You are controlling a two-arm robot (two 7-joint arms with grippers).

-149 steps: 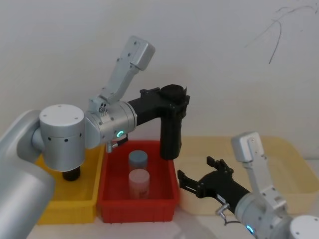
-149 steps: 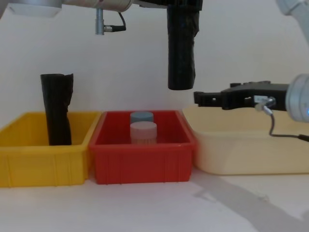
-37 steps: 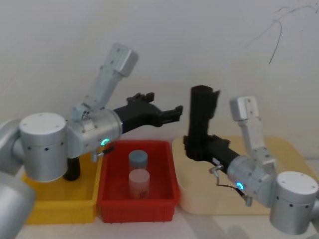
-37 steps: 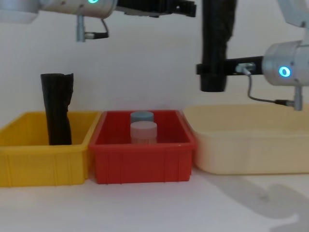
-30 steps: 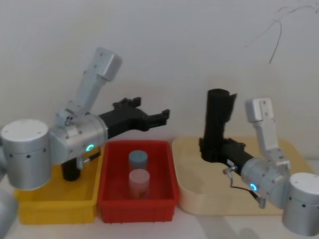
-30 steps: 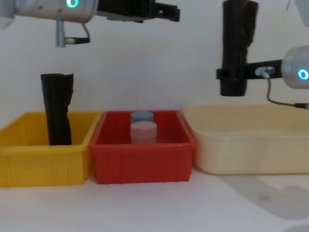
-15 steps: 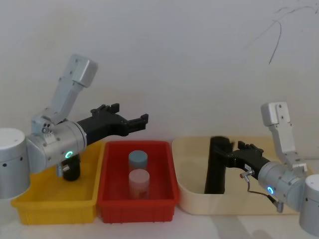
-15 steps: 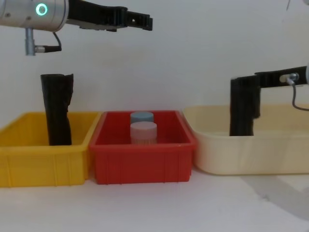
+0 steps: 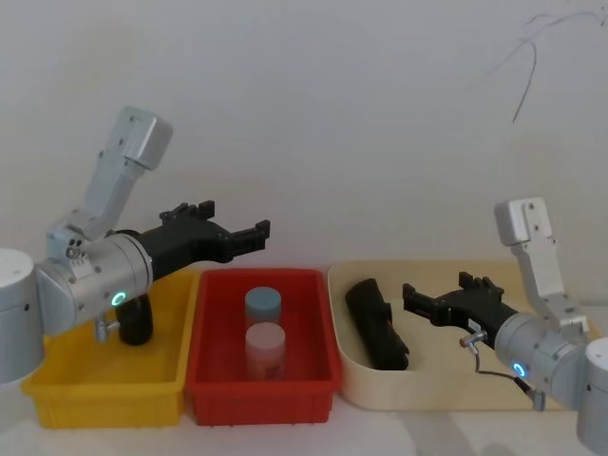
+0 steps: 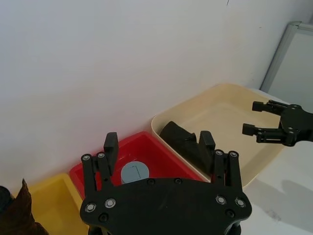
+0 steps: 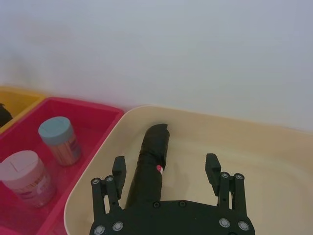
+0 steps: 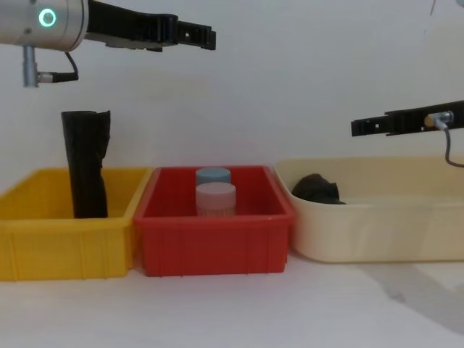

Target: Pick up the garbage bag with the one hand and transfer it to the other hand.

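Observation:
The garbage bag (image 9: pixel 377 321), a smooth black roll, lies on its side in the beige tub (image 9: pixel 456 389), at the end nearest the red bin. It also shows in the right wrist view (image 11: pixel 151 166), the chest view (image 12: pixel 316 188) and the left wrist view (image 10: pixel 178 138). My right gripper (image 9: pixel 427 299) hovers just right of and above the bag, open and holding nothing (image 11: pixel 165 163) (image 12: pixel 359 127). My left gripper (image 9: pixel 237 233) hangs open and bare high over the yellow and red bins (image 12: pixel 206 36) (image 10: pixel 158 139).
A yellow bin (image 9: pixel 104 385) at the left holds an upright black roll with a ragged top (image 12: pixel 85 163). The red bin (image 9: pixel 261 389) in the middle holds a blue-lidded jar (image 9: pixel 263 306) and a pink-lidded jar (image 9: pixel 265 347). A white wall stands close behind.
The right gripper has let go of the garbage bag, which stood upright in the tub half a second ago and now lies flat. The left gripper drew back slightly to the left.

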